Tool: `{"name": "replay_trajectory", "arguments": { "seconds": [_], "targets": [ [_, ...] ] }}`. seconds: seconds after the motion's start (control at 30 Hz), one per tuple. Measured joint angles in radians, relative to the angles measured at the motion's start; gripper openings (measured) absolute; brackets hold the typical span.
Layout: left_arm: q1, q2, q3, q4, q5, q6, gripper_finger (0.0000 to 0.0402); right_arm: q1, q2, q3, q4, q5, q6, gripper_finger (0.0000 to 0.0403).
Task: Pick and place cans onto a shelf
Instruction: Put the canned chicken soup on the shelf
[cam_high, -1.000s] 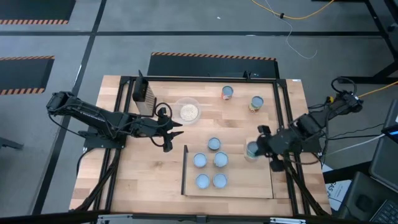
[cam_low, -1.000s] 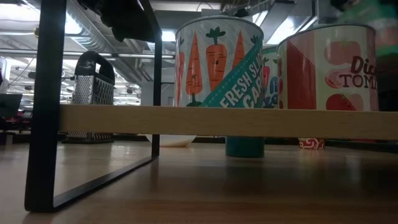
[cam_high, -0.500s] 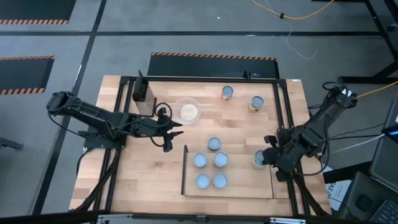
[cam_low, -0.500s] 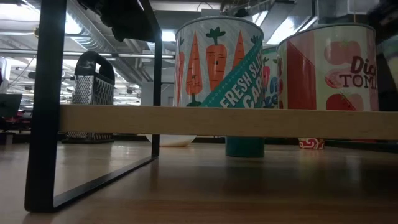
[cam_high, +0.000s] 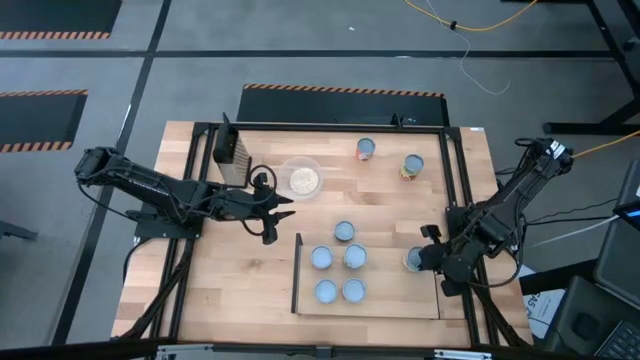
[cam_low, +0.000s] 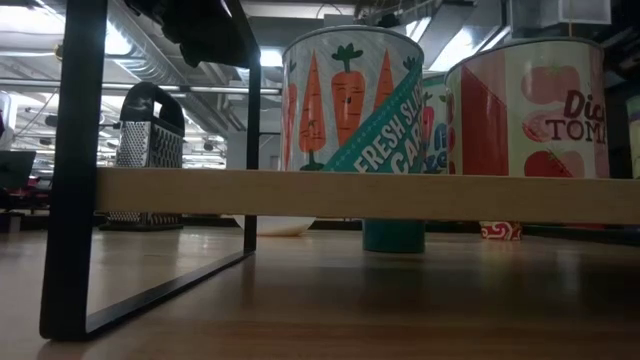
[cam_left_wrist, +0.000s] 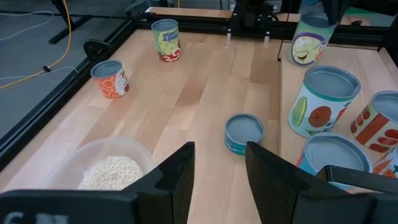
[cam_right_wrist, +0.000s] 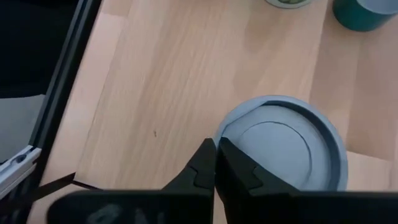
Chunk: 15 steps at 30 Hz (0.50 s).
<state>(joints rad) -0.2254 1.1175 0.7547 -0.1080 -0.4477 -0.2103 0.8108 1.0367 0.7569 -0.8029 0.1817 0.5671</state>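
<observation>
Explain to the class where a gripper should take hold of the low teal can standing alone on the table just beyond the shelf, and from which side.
Grip the teal can across its round side wall, coming straight down from above. It stands upright and is short, so a low sideways approach leaves little wall to catch. The table around it looks open, with the shelf cans close on one side.

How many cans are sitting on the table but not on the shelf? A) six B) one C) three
C: three cans stand off the shelf, one just past its far edge, two near the back of the table.
</observation>
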Motion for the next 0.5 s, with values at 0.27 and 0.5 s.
{"name": "replay_trajectory", "arguments": {
  "seconds": [0.27, 0.5],
  "targets": [
    [0.000, 0.000, 0.000, 0.000, 0.000, 0.000, 0.0135, 0.000, -0.002, -0.004, 0.037, -0.068, -0.025, 0.0011],
    [0.000, 0.000, 0.000, 0.000, 0.000, 0.000, 0.0135, 0.000, -0.002, -0.004, 0.038, -0.099, -0.023, 0.0011]
  ]
}}
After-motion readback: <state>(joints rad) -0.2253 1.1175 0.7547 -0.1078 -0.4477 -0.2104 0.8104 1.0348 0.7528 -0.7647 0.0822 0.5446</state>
